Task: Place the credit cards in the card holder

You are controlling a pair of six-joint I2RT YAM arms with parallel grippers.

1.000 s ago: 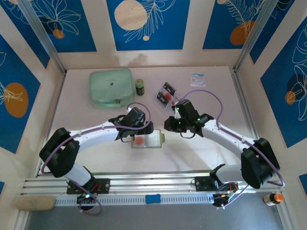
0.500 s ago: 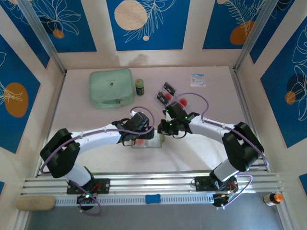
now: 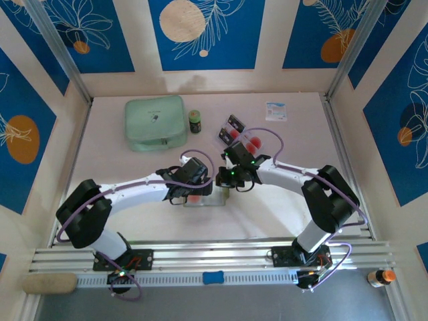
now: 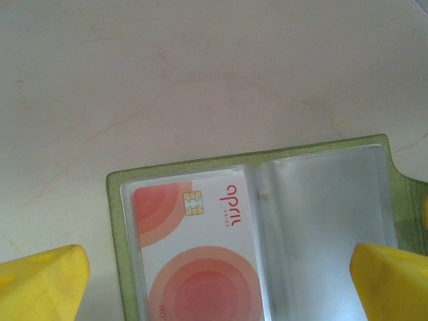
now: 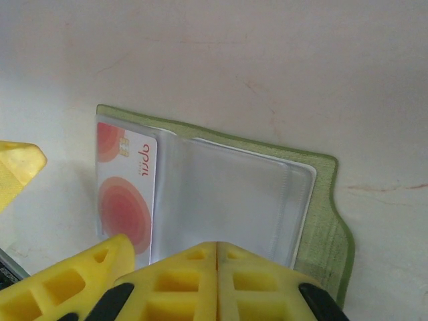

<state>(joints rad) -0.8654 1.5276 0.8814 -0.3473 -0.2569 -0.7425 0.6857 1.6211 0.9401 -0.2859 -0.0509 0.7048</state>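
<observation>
The olive-green card holder (image 4: 118, 221) lies open on the table, its clear sleeves (image 5: 227, 200) facing up. One white credit card with red circles (image 4: 194, 247) sits inside the left sleeve (image 5: 124, 194). More credit cards (image 3: 235, 131) lie further back. My left gripper (image 4: 214, 287) is open, with a yellow fingertip on each side of the holder. My right gripper (image 5: 217, 281) is shut, fingers pressed together over the near edge of the empty right sleeve. In the top view the left gripper (image 3: 194, 185) and the right gripper (image 3: 224, 179) meet over the holder (image 3: 215, 198).
A mint-green zip case (image 3: 155, 122) and a small dark bottle (image 3: 194, 120) stand at the back left. A white packet (image 3: 275, 110) lies at the back right. The arm rail (image 3: 214, 257) runs along the near edge.
The right gripper has swung left and come down at the holder's right side. The left gripper has stayed almost in place over the holder.
</observation>
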